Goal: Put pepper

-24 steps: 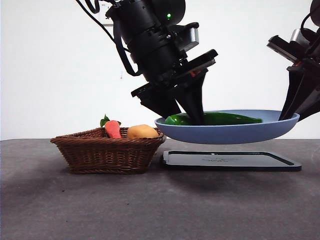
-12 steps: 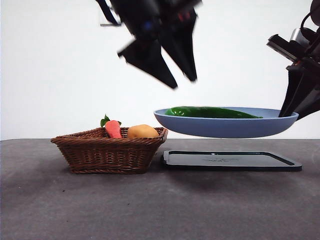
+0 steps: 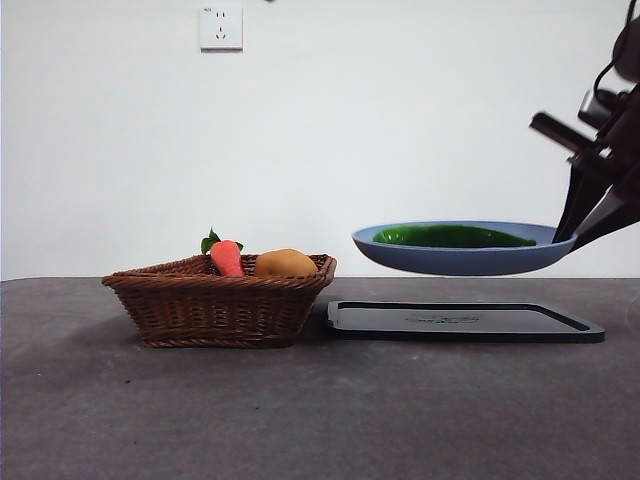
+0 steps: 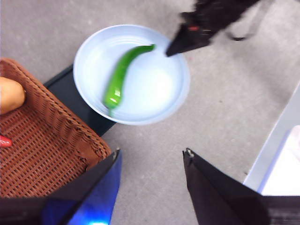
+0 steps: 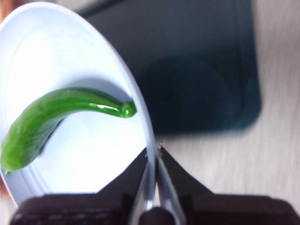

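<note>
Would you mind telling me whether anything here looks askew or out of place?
Only the blue plate: it hangs above the black tray, held by the right gripper at one rim, with the pepper lying inside.

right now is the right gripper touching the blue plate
Touching. In the right wrist view the right gripper has its jaws closed on the rim of the blue plate, which carries the pepper.

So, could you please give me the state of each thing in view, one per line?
pepper: lying loose in the blue plate.
blue plate: held in the air above the black tray, roughly level.
right hand: shut on the plate's rim.
left hand: open, holding nothing.
black tray: flat on the table, bare.
basket: holds carrot and orange fruit.
</note>
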Controlling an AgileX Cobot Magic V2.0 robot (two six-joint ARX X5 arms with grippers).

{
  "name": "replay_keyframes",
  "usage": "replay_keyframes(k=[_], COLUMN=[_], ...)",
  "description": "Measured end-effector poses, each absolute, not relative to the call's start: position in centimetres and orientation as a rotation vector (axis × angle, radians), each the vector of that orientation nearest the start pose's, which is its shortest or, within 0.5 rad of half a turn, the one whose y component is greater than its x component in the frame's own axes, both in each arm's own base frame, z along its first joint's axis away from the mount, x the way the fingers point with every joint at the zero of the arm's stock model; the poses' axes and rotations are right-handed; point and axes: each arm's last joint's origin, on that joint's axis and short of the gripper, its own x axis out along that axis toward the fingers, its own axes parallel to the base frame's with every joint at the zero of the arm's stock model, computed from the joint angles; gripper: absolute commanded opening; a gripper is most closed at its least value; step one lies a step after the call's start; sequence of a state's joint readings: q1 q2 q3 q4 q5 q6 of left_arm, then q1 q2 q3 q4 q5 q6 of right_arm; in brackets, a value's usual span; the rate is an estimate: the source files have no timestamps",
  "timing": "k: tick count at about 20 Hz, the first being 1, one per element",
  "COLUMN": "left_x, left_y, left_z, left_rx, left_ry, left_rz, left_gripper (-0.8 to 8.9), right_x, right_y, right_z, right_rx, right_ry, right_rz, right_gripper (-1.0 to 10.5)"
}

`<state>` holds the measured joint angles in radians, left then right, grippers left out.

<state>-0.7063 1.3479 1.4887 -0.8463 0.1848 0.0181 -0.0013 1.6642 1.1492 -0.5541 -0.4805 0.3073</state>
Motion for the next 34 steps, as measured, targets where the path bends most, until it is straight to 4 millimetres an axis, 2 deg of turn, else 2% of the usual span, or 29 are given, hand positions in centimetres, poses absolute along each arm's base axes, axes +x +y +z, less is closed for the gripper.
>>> replay_keyframes(k=[4,8,15,20,23,24,26,28,29,30,34], left_x=[19.4,19.4,19.4,19.4,19.4,19.4,19.4,19.4,19.3,19.3,19.3], left_y=[-17.1,-17.0,-17.0,-17.0,-17.0,-17.0,-17.0,-17.0,-17.0,-17.0,-17.0], left_z=[40.0,39.9,39.9,39.9,39.9,39.9,39.9,39.9,39.9,39.9,39.9], left_rx=[0.195,0.198,0.198,0.198,0.198,0.198,0.198,0.199,0.199,0.199,0.211], left_ry=[0.669,0.682,0.683,0.683,0.683,0.684,0.684,0.685,0.685,0.685,0.680], left_rz=[-0.857,-0.856,-0.856,-0.856,-0.856,-0.856,-0.855,-0.855,-0.855,-0.856,-0.860], left_gripper=[2.32,2.32,2.32,2.32,2.32,2.32,2.32,2.32,2.32,2.32,2.32], right_x=[37.0,39.1,39.7,39.8,39.6,39.4,38.8,37.2,35.9,34.9,27.8], right_y=[1.0,0.9,0.8,0.8,0.7,0.6,0.5,0.6,0.6,0.7,3.3], right_z=[19.5,17.7,16.3,16.3,16.4,16.9,19.0,22.7,25.1,26.4,33.4], right_rx=[0.541,0.547,0.557,0.555,0.558,0.559,0.545,0.508,0.486,0.467,0.311], right_ry=[1.155,1.181,1.198,1.182,1.196,1.196,1.157,1.093,1.064,1.053,0.983], right_rz=[0.232,0.221,0.211,0.219,0.213,0.211,0.224,0.254,0.276,0.291,0.436], right_gripper=[0.1,0.1,0.1,1.8,2.0,2.0,2.0,2.0,2.0,1.9,1.9])
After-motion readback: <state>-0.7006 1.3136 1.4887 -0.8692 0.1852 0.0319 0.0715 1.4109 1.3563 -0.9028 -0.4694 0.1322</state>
